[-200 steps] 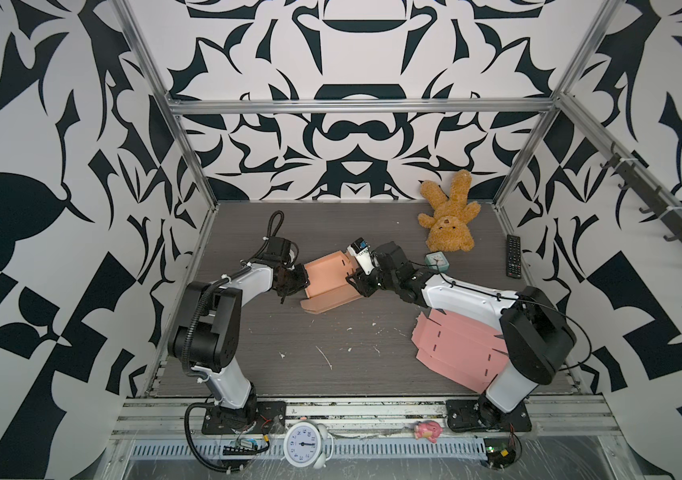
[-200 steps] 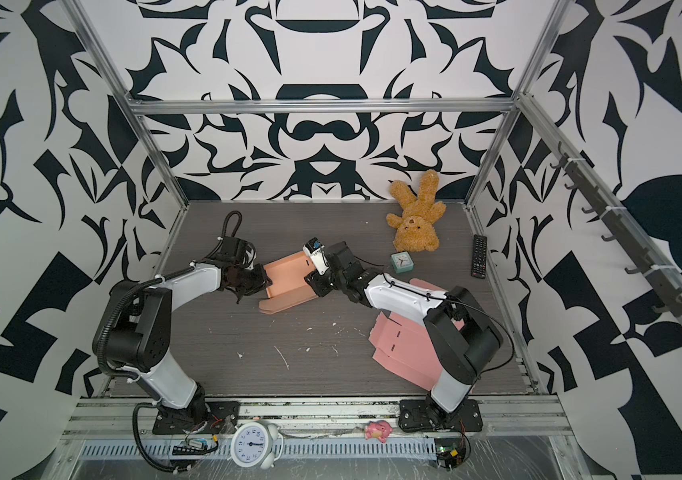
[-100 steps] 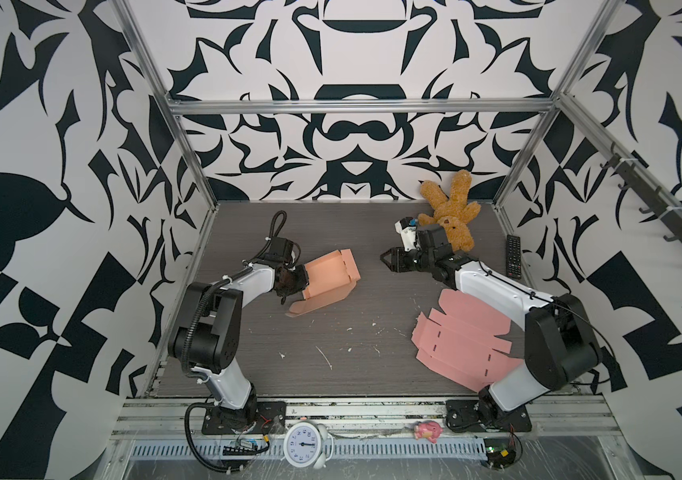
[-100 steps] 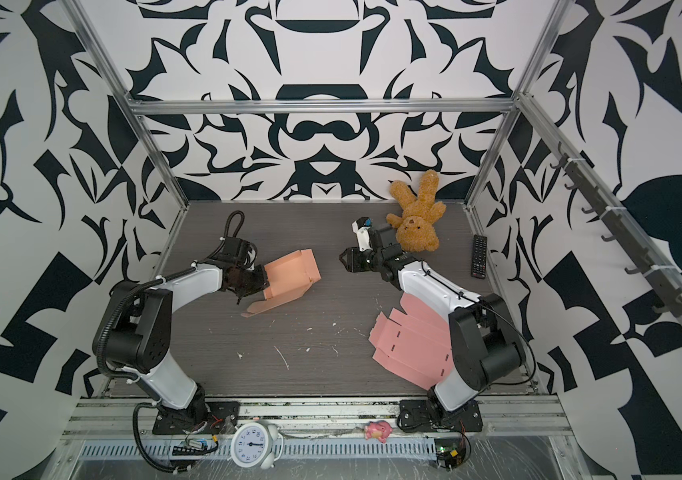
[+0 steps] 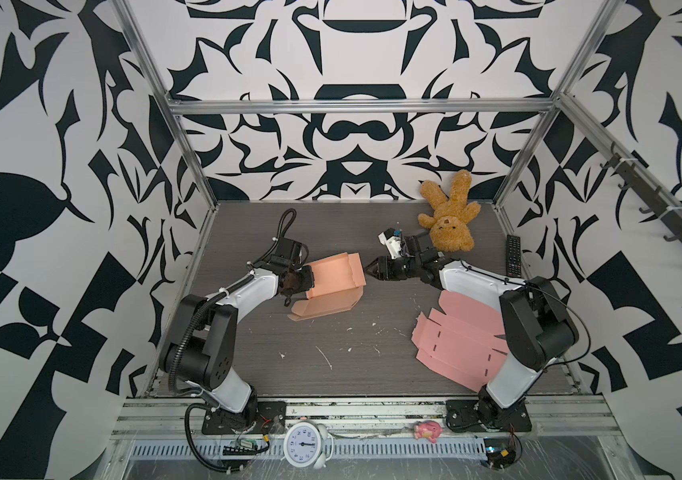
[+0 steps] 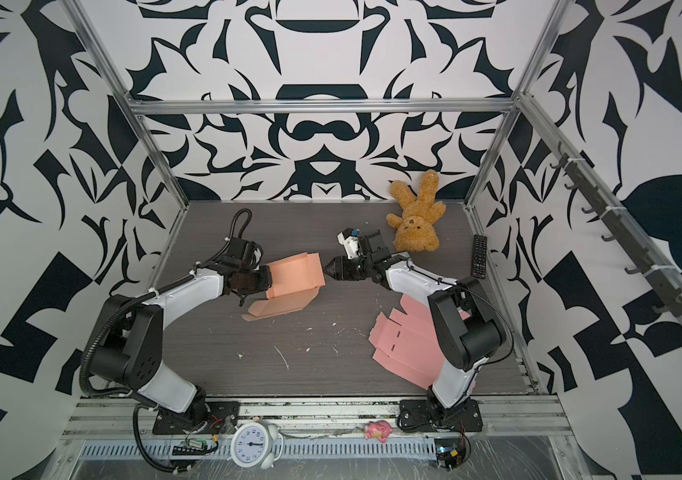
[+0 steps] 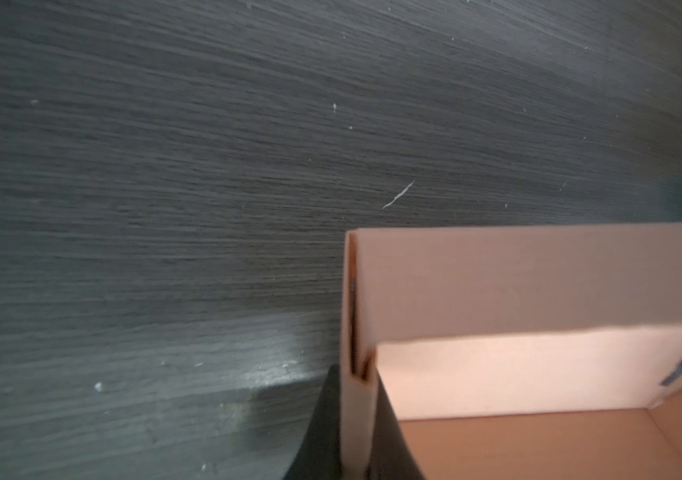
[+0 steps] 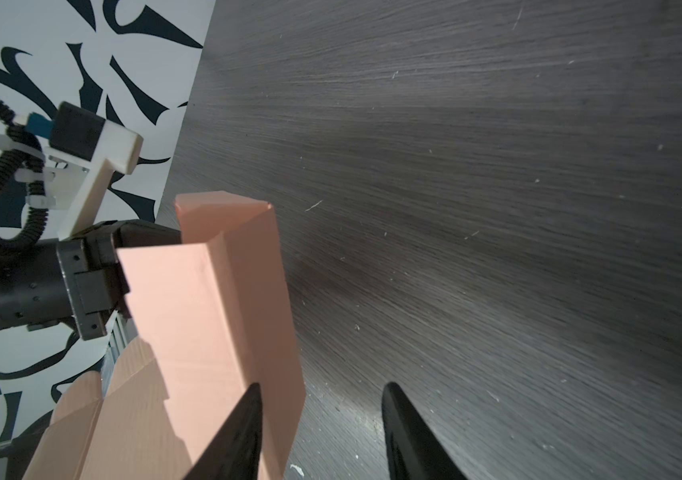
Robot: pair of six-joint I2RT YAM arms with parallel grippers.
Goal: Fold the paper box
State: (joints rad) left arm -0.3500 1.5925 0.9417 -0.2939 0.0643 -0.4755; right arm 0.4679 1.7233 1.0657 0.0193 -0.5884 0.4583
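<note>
The paper box point(image 5: 333, 276) is peach cardboard, partly folded, tilted up left of the table's middle in both top views, with a flap point(image 5: 322, 307) resting on the table. My left gripper point(image 5: 304, 279) is shut on the box's left wall; in the left wrist view its black fingers point(image 7: 322, 432) pinch the doubled wall point(image 7: 358, 415). My right gripper point(image 5: 368, 270) is open just off the box's right edge. In the right wrist view one finger point(image 8: 244, 432) overlaps the box wall point(image 8: 206, 299), and nothing lies between the fingers.
Flat pink cardboard blanks point(image 5: 459, 336) lie at the front right, partly under the right arm. A brown teddy bear point(image 5: 447, 220) and a black remote point(image 5: 513, 259) are at the back right. A clock point(image 5: 304, 446) and a pink toy point(image 5: 426, 430) sit on the front rail.
The right gripper left the box, drew back toward the teddy bear, then returned to the box's right edge. The left gripper tightened on the wall and the box tilted up.
</note>
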